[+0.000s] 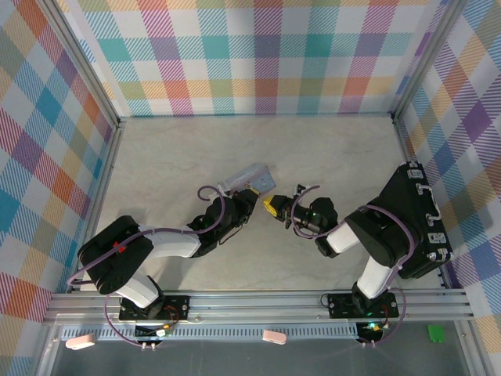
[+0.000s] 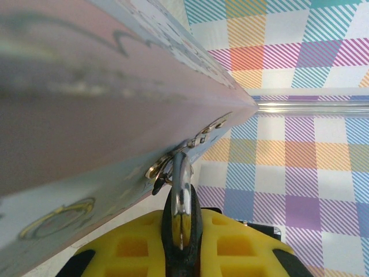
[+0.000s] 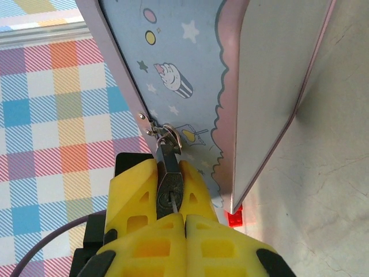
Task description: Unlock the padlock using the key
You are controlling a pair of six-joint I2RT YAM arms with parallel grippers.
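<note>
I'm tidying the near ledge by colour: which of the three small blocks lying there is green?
The rightmost block, to the right of the right arm's base. The left block and the middle block are both pink.

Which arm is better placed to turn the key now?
Right: its gripper pinches the thin silver key at the keyhole of the small dark padlock, while the left gripper clamps that padlock.

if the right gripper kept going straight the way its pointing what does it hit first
The padlock, right at the right gripper's fingertips on the tin's hasp, with what looks like the key pinched behind it. Past that comes the tin's printed face; depth is unclear.
</note>
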